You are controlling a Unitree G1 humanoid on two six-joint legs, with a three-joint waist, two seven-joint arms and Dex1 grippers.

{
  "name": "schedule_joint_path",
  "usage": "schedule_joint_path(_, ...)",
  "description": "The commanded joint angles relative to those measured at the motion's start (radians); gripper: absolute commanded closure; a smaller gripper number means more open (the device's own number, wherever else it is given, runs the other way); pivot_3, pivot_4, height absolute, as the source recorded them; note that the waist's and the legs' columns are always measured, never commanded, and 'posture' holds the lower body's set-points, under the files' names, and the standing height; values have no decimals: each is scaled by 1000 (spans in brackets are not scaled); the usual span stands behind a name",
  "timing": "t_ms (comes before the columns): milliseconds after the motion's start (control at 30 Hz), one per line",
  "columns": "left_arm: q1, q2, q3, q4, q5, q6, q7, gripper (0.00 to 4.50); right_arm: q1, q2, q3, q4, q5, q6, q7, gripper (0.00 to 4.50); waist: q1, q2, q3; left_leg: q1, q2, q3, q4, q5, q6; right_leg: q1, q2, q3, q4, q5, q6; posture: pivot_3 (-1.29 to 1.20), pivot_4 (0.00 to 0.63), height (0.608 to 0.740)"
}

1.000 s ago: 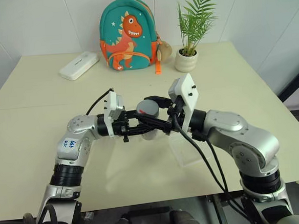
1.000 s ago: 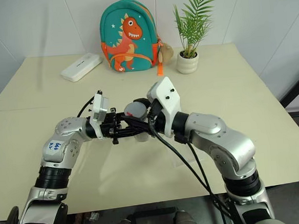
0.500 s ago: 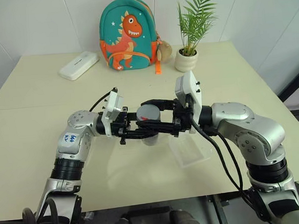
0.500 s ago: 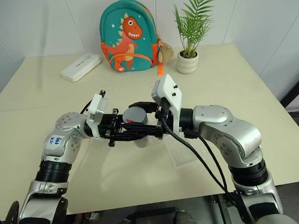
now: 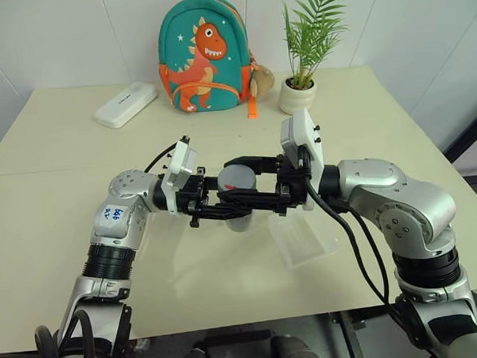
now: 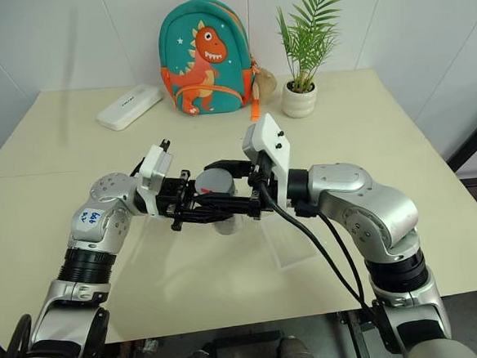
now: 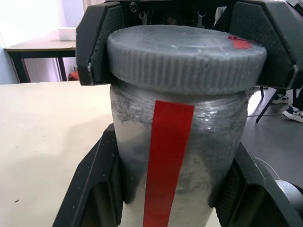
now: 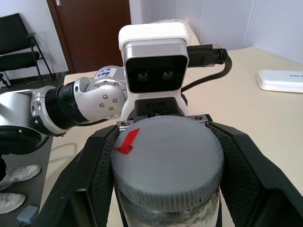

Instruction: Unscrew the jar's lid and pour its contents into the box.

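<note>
Left hand (image 5: pixel 210 207) clamps the jar (image 7: pixel 177 161) mid-frame, right hand (image 5: pixel 255 180) grips the lid (image 8: pixel 166 160); lid looks seated, the box (image 5: pixel 303 240) lower right awaits pouring.

Above the cream worktop (image 6: pixel 365 121), the left claw (image 6: pixel 212 216) clamps the small silvery jar (image 6: pixel 223 223) while the right claw (image 6: pixel 204 175) clasps its round grey lid (image 6: pixel 214 181). A shallow clear plastic box (image 6: pixel 285 243) lies just beside them.

1. There was one jar (image 7: pixel 170 165), with one lid (image 8: pixel 166 158).
2. One clear box (image 5: pixel 302 242) lay on the one table (image 5: pixel 53 216).
3. One backpack (image 5: pixel 204 54), one potted plant (image 5: pixel 301 76) and one white case (image 5: pixel 125 104) stood at the back.
4. Two grippers showed, the left gripper (image 5: pixel 245 212) and the right gripper (image 5: pixel 231 173).
</note>
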Motion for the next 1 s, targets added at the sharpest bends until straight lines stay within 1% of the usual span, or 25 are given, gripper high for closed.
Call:
schedule_joint_path(33,-18,2,2,12,17,-5,21,2573,-42,2,39,-33,15,-45,46,1174,-1,0,0,0,0,0,0,0,0,0,0,0,0,0,0,0,150,740)
schedule_joint_path(67,-17,2,1,12,17,-5,19,2573,-46,-1,50,-20,-10,-52,38,962,-2,0,0,0,0,0,0,0,0,0,0,0,0,0,0,0,150,740)
schedule_joint_path(167,-15,2,-1,-1,13,0,13,2573,-51,13,40,-10,-8,-68,27,26,-2,0,0,0,0,0,0,0,0,0,0,0,0,0,0,0,150,740)
schedule_joint_path(267,-12,5,0,-25,3,19,6,2573,-54,19,34,-2,-17,-83,14,26,0,0,0,0,0,0,0,0,0,0,0,0,0,0,0,0,150,740)
schedule_joint_path(300,-10,7,1,-33,0,24,4,2573,-53,18,34,-2,-18,-84,12,26,1,0,0,0,0,0,0,0,0,0,0,0,0,2,5,0,150,740)
schedule_joint_path(333,-9,9,2,-42,-3,30,3,2573,-53,16,33,-2,-19,-88,11,26,1,0,0,0,0,0,0,0,0,0,0,0,0,3,5,0,150,740)
schedule_joint_path(700,13,30,12,-118,-20,69,0,2573,-44,-9,28,6,-28,-101,9,26,1,0,0,0,0,0,0,0,0,0,0,0,0,3,5,0,150,740)
schedule_joint_path(1000,41,40,15,-155,-30,77,0,2573,-71,-12,22,37,-39,-101,1,26,0,0,0,0,0,0,0,0,0,0,0,0,0,3,5,0,150,740)
